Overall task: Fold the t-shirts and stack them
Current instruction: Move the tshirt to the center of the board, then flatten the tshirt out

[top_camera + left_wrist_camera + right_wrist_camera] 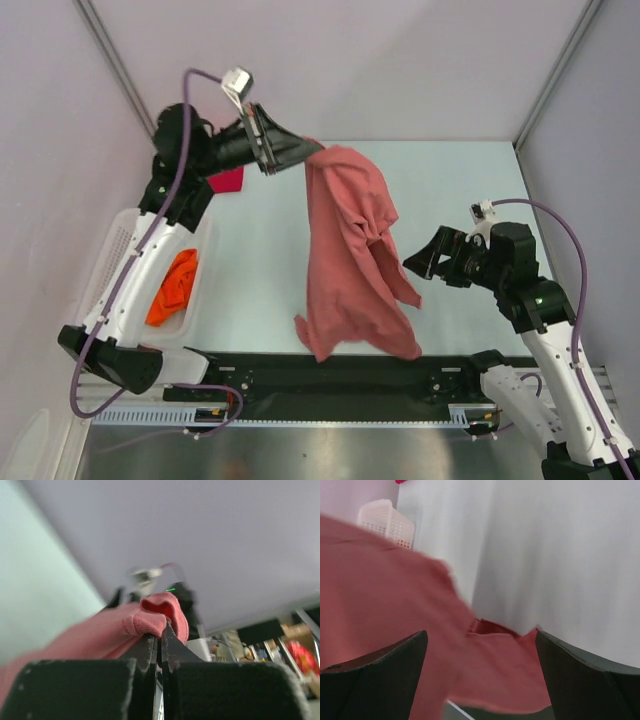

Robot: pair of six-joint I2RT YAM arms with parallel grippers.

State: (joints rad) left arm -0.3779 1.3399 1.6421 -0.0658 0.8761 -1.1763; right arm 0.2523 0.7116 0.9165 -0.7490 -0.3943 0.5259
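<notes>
My left gripper (312,152) is shut on the top edge of the salmon-pink t-shirt (350,255) and holds it up high; the shirt hangs down to the table's near edge. In the left wrist view the pink cloth (145,620) bunches at the closed fingertips (152,645). My right gripper (412,263) is open beside the hanging shirt's right side, with pink cloth (490,675) just beyond its spread fingers but not gripped. The orange t-shirt (172,287) lies in the white basket (122,240). A corner of the crimson red t-shirt (228,180) shows behind the left arm.
The white mesh basket stands at the left edge of the table (450,190) and also shows in the right wrist view (387,522). A black rail (330,380) runs along the near edge. Grey walls enclose the back and sides.
</notes>
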